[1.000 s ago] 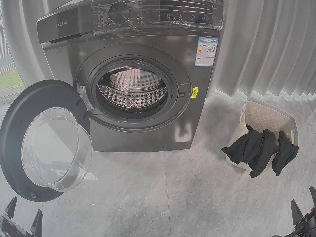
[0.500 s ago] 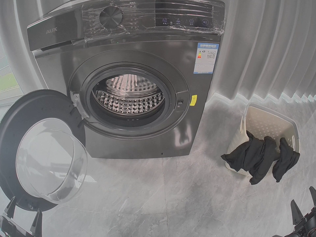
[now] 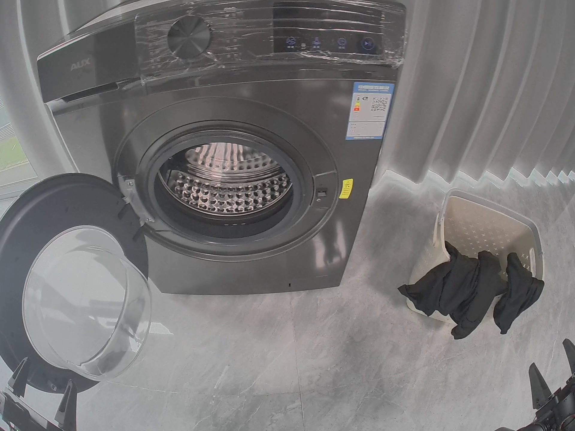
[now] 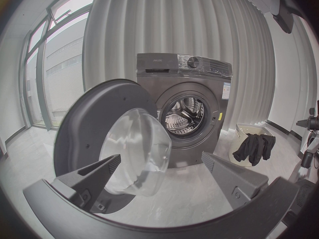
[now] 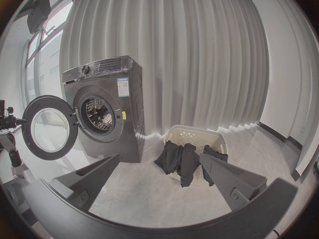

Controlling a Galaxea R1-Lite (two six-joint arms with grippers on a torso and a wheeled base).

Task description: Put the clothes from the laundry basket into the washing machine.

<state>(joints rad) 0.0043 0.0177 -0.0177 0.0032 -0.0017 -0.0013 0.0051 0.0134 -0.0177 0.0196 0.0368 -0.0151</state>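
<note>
The dark grey front-loading washing machine (image 3: 335,222) stands against a white pleated curtain (image 3: 479,79). Clear plastic film (image 3: 269,55) is wrapped over its control panel. Its round door with a clear bowl-shaped window (image 3: 78,300) is swung wide open to the robot's left, so the perforated steel drum (image 3: 224,181) is in plain sight, with no clothing visible in it.

The cream plastic laundry basket (image 3: 488,222) sits on the grey marble-look floor tiles (image 3: 299,354), to the right of the machine and near the curtain's hem. It stands upright with its mouth facing up. The black clothes (image 3: 467,288) hang in several folds over the basket's near rim, and their lower ends hang short of the floor.

Both arms are held low and close to the robot, well apart from the basket and the machine. The left gripper (image 3: 47,375) is at the lower left of the head view, just beside the bottom edge of the open door. It points forward toward the machine, with its jaws spread apart and nothing between them. The right gripper (image 3: 551,357) is at the lower right, nearer the robot than the basket, and faces the clothes. Its jaws are also wide apart and hold nothing.
</note>
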